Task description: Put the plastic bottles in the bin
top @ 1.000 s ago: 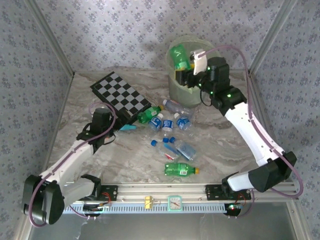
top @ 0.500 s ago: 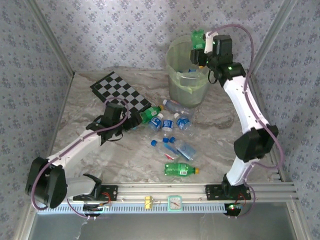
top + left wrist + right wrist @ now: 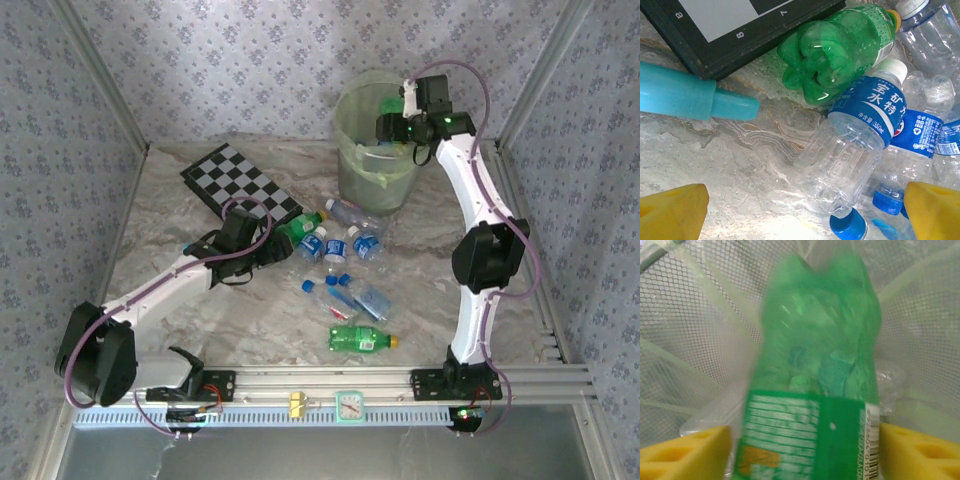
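Beneath my right claw [image 3: 392, 126] opens the bin [image 3: 375, 180], its pale mesh wall and thin liner all around me in the wrist view. A green bottle [image 3: 815, 370] hangs just ahead of my yellow pads [image 3: 680, 452], base pointing away from me into the bin. It is blurred while the mesh is sharp. The pads stand apart with a sliver of space on either side of it, so I am not gripping it.

My left claw [image 3: 258, 250] hovers low over the marbled tabletop [image 3: 440, 270], pads spread wide and holding nothing. Just ahead lies a clear blue-labelled bottle [image 3: 855, 135] on its side. Beyond it is a second green bottle [image 3: 840, 50], just beside the black frame of the checkered board [image 3: 740, 30]. A teal stick [image 3: 690, 97] lies to my left along that frame, and more blue-labelled bottles [image 3: 920, 135] crowd to my right.

The stone-patterned surface is grey-brown with pale veins, and a patch of glare falls on it close under my left pads. Well back from both claws, near the slotted rail [image 3: 330, 380], a yellow-capped green bottle [image 3: 360, 340] lies alone. Blue-grey floral wallpaper [image 3: 250, 70] covers the three walls, with aluminium posts [image 3: 100, 75] at the corners.
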Action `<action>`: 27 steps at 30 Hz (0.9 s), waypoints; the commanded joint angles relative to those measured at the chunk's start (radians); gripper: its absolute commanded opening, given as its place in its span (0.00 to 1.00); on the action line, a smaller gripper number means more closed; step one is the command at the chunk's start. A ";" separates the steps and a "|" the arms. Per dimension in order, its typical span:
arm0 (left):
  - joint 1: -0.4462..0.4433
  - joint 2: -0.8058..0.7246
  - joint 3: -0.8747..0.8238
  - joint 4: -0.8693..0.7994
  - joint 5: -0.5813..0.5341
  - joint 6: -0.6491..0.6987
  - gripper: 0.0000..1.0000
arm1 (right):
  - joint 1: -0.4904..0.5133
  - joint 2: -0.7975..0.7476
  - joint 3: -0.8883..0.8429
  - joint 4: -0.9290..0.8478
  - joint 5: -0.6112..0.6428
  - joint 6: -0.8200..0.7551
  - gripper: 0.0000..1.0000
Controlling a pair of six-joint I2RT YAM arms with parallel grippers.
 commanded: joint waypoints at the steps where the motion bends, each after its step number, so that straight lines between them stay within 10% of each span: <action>1: -0.016 0.009 0.040 -0.026 -0.022 0.034 1.00 | -0.010 -0.029 0.054 -0.010 -0.020 0.019 1.00; 10: -0.062 0.065 0.092 -0.004 -0.023 0.102 1.00 | -0.002 -0.244 -0.047 0.042 0.000 0.027 1.00; 27: -0.120 0.367 0.346 -0.131 0.030 0.326 1.00 | 0.099 -0.829 -0.817 0.325 0.080 0.169 1.00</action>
